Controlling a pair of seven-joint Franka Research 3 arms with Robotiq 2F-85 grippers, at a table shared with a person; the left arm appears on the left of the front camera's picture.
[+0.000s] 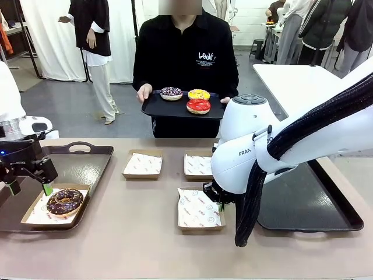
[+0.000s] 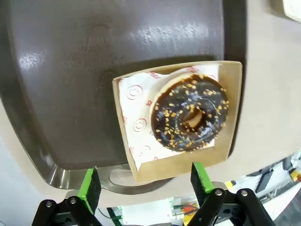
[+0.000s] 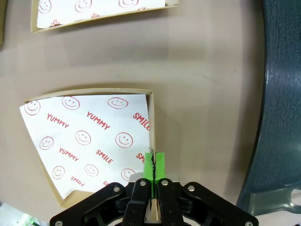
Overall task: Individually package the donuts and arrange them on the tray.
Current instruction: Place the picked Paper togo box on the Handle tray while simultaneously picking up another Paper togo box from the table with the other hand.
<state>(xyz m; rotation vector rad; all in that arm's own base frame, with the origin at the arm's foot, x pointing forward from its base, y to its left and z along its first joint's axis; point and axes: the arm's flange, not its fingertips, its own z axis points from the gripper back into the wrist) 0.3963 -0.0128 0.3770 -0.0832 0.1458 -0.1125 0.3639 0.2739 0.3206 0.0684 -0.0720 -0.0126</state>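
Right wrist view: hand [image 3: 154,159] pinches box [image 3: 94,90] w/ YUMMY/SMILE liner [image 3: 89,141]

The right gripper [image 3: 154,165] has its green pads pressed together on the side wall of a paper-lined cardboard box [image 3: 89,136]. A second box [image 3: 94,12] lies beyond. A dark tray [image 3: 282,94] sits alongside on the tan table [image 3: 207,70].

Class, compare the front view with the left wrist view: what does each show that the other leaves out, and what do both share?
Front view adds: a person holding a black tray with three donuts, three empty boxes, and the right gripper at the edge of the nearest box. Left wrist view adds: the smiley print on the paper lining and crumbs on the glaze. Both share: the chocolate donut in its box on the dark tray, with the left gripper open near it.
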